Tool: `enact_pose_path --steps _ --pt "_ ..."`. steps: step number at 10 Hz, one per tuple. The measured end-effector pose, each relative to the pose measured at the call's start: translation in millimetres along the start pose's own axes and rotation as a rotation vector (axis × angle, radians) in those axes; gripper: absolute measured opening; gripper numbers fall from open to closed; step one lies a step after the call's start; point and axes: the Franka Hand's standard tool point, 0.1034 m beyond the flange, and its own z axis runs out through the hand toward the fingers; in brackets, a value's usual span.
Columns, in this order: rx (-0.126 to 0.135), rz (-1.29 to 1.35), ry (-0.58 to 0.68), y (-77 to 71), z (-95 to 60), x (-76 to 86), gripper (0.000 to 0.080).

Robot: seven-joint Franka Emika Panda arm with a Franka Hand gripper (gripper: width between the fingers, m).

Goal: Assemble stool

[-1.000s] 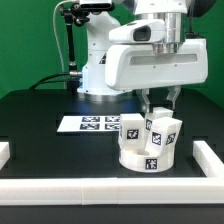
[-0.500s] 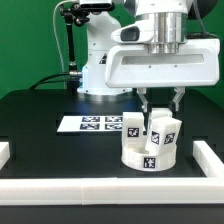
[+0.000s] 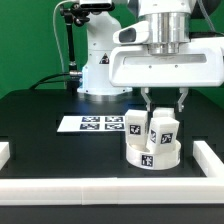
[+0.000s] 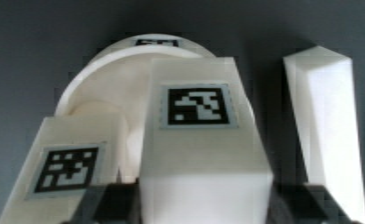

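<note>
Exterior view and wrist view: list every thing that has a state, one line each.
Gripper: above the stool, fingers down around a leg; half open, closed on the leg.
Seat: flat on the table, legs on it.
Legs: three on the seat, two upright, one leaning.
Marker board: flat on the table, untouched.
Border rail: lying along the table's front edge.

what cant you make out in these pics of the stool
- Gripper fingertips: exterior view, hidden behind the legs.
- Where legs meet the seat: too small in exterior view, cut off in wrist view.
- Marker board: far end hidden by a leg.
</note>
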Motion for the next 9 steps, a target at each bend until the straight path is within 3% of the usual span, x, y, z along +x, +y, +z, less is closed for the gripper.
enact_pose_path --steps 4,9 --pt "0.016 0.196 -0.003 -22.8 0.6 -9.0 0.0335" --pt "0.04 0.529 -0.013 -23.1 0.7 -7.7 0.0335"
